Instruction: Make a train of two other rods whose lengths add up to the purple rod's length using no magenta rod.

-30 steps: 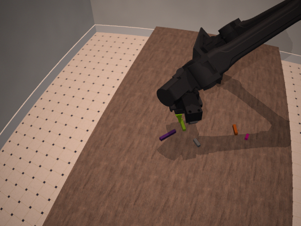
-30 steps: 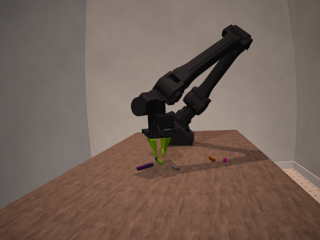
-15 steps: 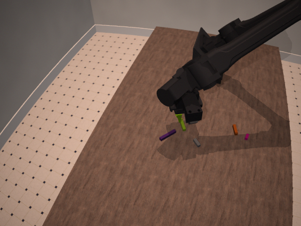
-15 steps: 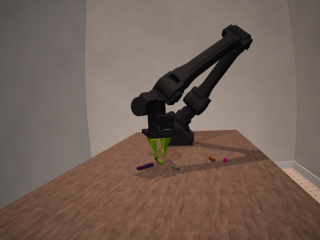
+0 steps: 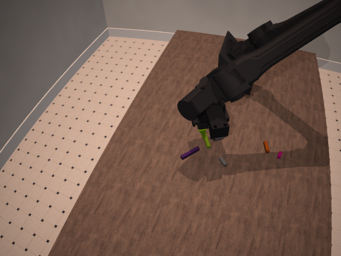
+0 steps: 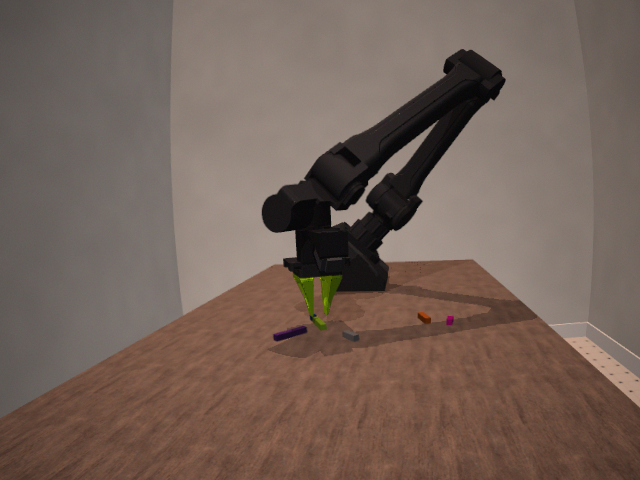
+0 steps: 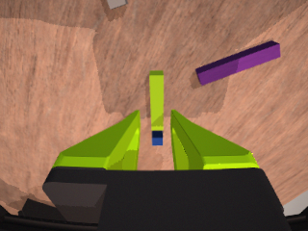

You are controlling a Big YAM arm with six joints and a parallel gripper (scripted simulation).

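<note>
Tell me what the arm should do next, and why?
Probably lower the open gripper to the blue rod. The blue rod still lies a small gap away from the lime rod, and the gripper stands open over it; sideways motion could knock it.

A matte black robot arm (image 6: 392, 129) made of long, boxy links with rounded joint housings. The two main links are slim and slightly tapered, with shallow moulded grooves running along their sides. A blunt black cylinder (image 5: 189, 105) caps the wrist joint. Below it sits a squarish black block (image 5: 218, 125) with two small round screw holes on one face. The tool (image 7: 154, 137) has two bright lime-green wedge-shaped fingers, broad at the black mount and narrowing to thin tips. No cables or markings show.
</note>
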